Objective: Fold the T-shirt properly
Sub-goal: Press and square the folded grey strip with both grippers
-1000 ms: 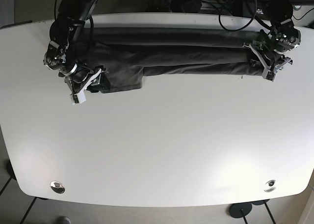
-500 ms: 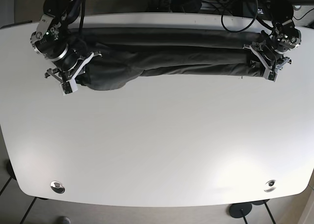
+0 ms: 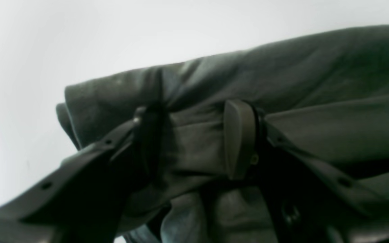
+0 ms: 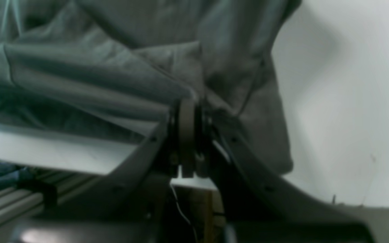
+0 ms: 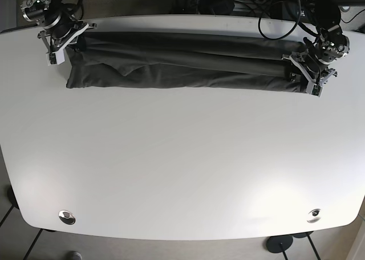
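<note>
T-shirt (image 5: 182, 63) along white table's (image 5: 182, 169) far edge, pinched in both claws.

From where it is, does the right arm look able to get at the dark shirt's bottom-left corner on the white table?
Probably yes: the right gripper sits just above that corner, with nothing between, but it is shut on the dark shirt.

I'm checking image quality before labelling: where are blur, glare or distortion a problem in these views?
Base view: sharp, with soft glare on the white table and edges bowed by the lens. Left wrist view: T-shirt soft, near finger blurred, background washed out. Right wrist view: blurry throughout, dark at the bottom.
</note>
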